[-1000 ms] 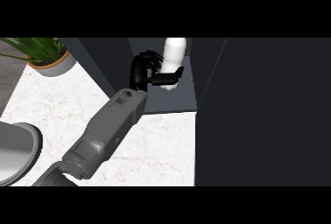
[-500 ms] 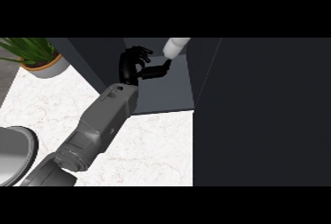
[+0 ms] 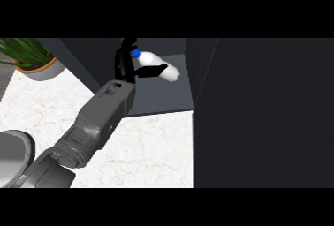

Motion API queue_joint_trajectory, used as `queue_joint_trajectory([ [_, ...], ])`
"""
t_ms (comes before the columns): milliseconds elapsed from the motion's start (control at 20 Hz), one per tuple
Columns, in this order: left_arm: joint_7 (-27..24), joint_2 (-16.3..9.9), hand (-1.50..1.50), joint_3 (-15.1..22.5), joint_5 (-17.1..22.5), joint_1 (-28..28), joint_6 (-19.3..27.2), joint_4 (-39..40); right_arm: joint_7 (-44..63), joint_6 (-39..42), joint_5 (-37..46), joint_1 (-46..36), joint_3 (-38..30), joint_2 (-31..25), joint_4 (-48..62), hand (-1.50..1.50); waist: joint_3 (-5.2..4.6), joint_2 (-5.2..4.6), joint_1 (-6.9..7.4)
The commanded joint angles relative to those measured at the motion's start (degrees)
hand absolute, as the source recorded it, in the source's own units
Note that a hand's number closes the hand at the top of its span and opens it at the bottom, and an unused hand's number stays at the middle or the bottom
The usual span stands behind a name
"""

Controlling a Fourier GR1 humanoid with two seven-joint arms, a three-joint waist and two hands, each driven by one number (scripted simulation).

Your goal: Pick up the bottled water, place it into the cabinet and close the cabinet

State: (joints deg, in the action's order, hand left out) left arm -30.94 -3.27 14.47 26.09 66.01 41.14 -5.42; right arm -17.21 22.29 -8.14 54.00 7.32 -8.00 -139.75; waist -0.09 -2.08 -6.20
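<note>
A white marbled worktop (image 3: 150, 150) fills the near left of the view; a dark cabinet (image 3: 163, 95) stands at its far side, and a large dark panel (image 3: 267, 114), which looks like the cabinet's door, covers the whole right of the view; a potted plant (image 3: 32, 59) sits at the far left on the worktop, and part of a grey round object (image 3: 12, 156) shows at the near left edge. One grey forearm rises from the lower left into the cabinet's opening; its black left hand (image 3: 130, 66) has fingers curled, with the thumb lying across the bottled water (image 3: 160, 64), not gripping it; the bottle lies tilted inside the cabinet, its blue cap (image 3: 136, 53) toward the left, white body pointing right.
</note>
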Motion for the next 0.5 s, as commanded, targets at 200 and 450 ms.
queue_joint_trajectory([
  [200,-4.27,1.17,-1.50,-1.61,0.77,0.21,-7.17,-1.67,0.45,1.48,-3.58,0.93,-1.22,-0.73,-1.43,-1.50,-0.04,0.04,0.36],
  [450,-7.60,1.54,-1.50,-5.03,3.62,2.93,-13.41,-5.71,2.43,1.28,-5.18,0.11,-1.30,-0.87,-2.42,-1.50,-0.02,0.47,1.92],
])
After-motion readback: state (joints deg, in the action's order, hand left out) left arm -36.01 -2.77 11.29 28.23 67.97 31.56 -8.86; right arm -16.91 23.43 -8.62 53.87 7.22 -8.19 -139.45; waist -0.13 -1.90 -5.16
